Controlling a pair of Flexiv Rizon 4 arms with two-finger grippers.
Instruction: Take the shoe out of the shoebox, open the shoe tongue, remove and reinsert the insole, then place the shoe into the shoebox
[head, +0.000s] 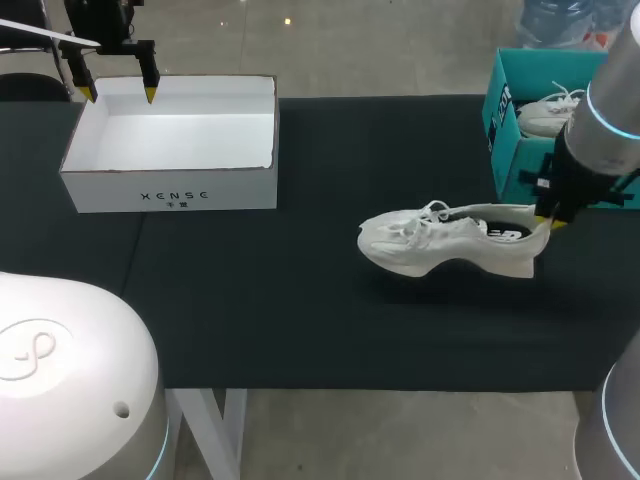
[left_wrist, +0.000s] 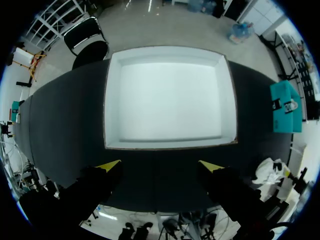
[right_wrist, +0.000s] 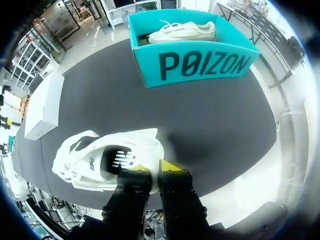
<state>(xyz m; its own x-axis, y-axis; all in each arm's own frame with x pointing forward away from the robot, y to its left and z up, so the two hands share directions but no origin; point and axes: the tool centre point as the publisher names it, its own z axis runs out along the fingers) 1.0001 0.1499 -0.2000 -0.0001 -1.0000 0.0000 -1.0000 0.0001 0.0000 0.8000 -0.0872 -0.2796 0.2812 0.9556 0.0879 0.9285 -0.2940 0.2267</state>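
Shoe (head: 430, 245) out — my right gripper (head: 548, 222) pinches its heel; left gripper (head: 120, 93) gapes empty by the far-left white box (head: 170, 188); opening, insole (right_wrist: 117, 160), reboxing remain.

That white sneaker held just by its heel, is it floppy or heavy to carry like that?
Probably light: the right gripper holds the white shoe by a pinch on its heel alone. Its thick sole looks unbent, so likely fairly stiff lengthwise. Gripped at one end, it may swing toe-down, and the loose laces would flop.
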